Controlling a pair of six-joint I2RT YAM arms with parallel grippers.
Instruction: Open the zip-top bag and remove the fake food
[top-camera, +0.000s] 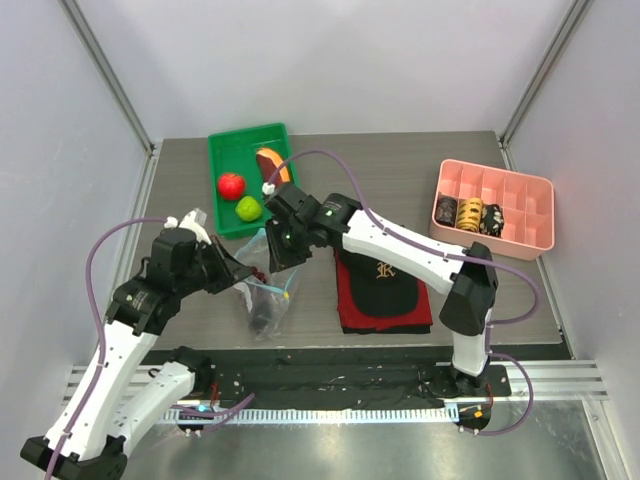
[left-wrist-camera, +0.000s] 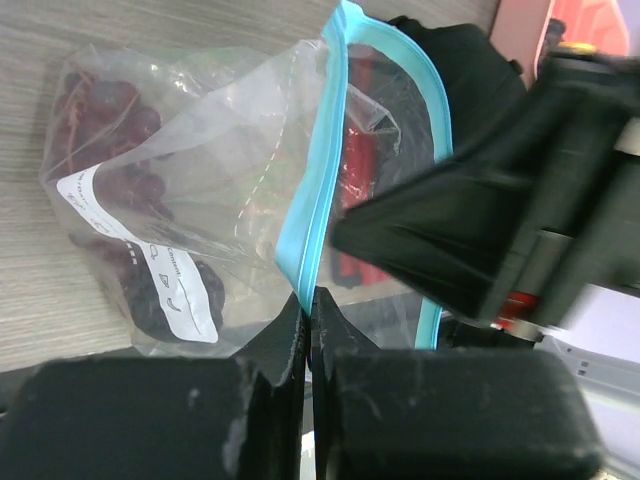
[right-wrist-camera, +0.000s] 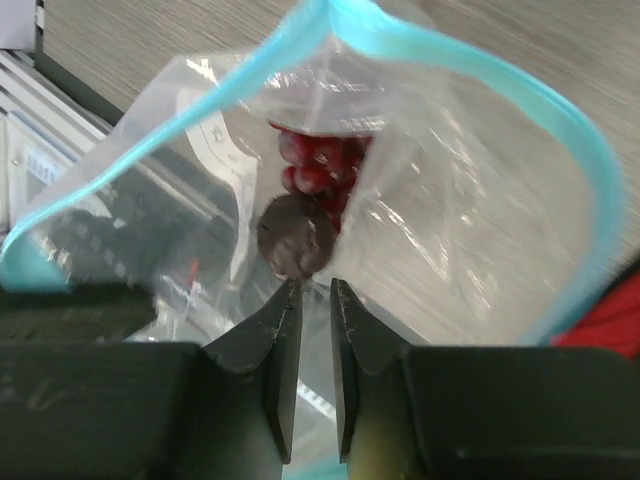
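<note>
left hand (left-wrist-camera: 308, 300) clamps zip-top bag (left-wrist-camera: 200, 180) lip | right hand (right-wrist-camera: 315, 290) narrow at mouth | hold lip taut, widen, reach grape bunch (right-wrist-camera: 320, 165)

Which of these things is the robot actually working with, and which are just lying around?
In the job: zip-top bag, grape bunch inside, left gripper pinching the bag's strip.
Lying about: apple, melon slice, green piece, green tray holding those three, pink divided box, black cloth.
</note>
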